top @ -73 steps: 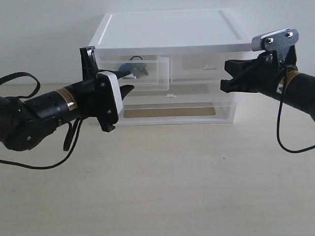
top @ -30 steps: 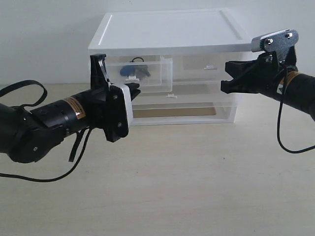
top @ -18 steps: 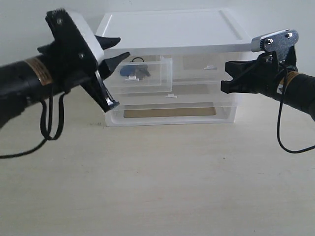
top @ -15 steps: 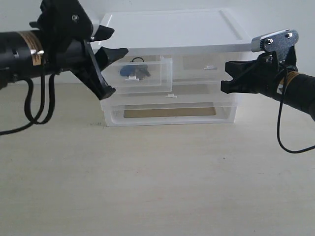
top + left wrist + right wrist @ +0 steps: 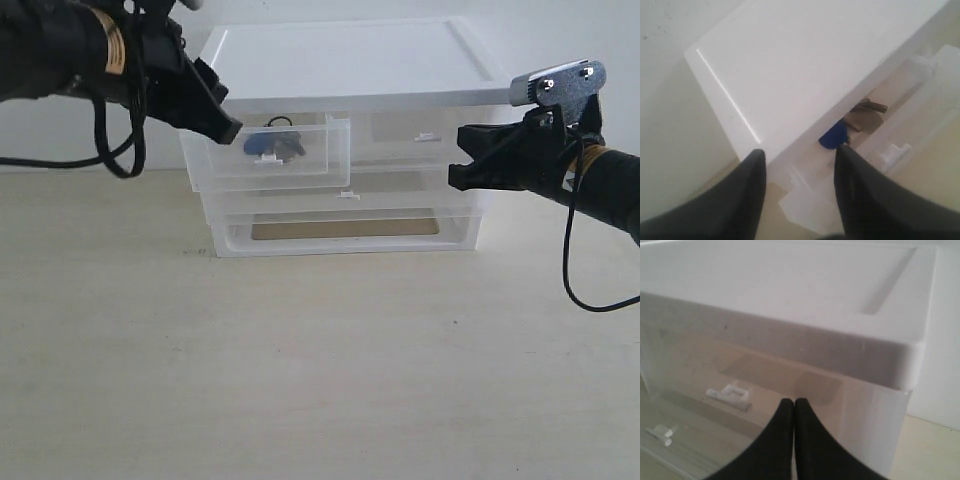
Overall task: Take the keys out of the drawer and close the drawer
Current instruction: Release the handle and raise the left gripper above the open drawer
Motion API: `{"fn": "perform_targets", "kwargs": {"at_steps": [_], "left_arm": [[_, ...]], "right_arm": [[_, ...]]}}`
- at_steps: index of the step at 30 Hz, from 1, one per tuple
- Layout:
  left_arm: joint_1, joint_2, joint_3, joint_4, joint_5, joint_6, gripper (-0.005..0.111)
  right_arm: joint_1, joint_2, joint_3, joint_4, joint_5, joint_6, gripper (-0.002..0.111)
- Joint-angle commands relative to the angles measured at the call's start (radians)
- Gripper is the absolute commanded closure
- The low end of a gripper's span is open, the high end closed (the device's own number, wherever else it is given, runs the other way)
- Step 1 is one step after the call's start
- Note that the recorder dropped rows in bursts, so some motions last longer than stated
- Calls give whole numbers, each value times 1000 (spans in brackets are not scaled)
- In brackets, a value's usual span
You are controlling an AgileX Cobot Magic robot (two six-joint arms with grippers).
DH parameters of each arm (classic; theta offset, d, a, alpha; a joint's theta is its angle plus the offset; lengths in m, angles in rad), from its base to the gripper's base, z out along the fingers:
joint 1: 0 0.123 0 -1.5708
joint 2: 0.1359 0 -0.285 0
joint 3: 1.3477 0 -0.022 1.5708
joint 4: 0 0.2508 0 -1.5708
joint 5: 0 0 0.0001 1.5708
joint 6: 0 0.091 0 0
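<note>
text readable: none | left arm (image 5: pixel 50 55): orange-yellow label band (image 5: pixel 114 50), print too small to read | right arm (image 5: pixel 612 188): like band (image 5: pixel 594 156), print too blurred to read | both wrist views: no legible marks

Drawer unit (image 5: pixel 350 60): white top, translucent clear body. Drawer (image 5: pixel 300 172): translucent, white tab handle (image 5: pixel 266 159). Keys (image 5: pixel 275 146): silver-grey, round blue fob. Left gripper (image 5: pixel 228 113), right gripper (image 5: pixel 458 155): black. Bracket (image 5: pixel 560 82) on right arm: silver. Cable (image 5: pixel 570 270): black. Tabletop (image 5: pixel 320 380): pale beige, faint grain.
</note>
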Motion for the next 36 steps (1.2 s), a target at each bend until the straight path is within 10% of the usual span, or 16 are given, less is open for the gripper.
{"fn": "perform_targets", "kwargs": {"at_steps": [1,6,10,15,22,36], "left_arm": [[-16,15,-118,-470,224,428,67],[-16,38,-195,-886,492,1112,70],[-16,73,-215,-873,445,1238,80],[-16,105,-215,-741,234,1273,82],[-16,165,-215,-736,218,1264,58],[-16,235,-262,-560,228,1129,58]], "right_arm": [[-8,3,-16,70,26,12,108],[-8,3,-16,70,34,19,108],[-8,3,-16,70,41,34,108],[-8,3,-16,70,41,34,108],[-8,3,-16,70,34,34,108],[-8,3,-16,70,38,34,108]]}}
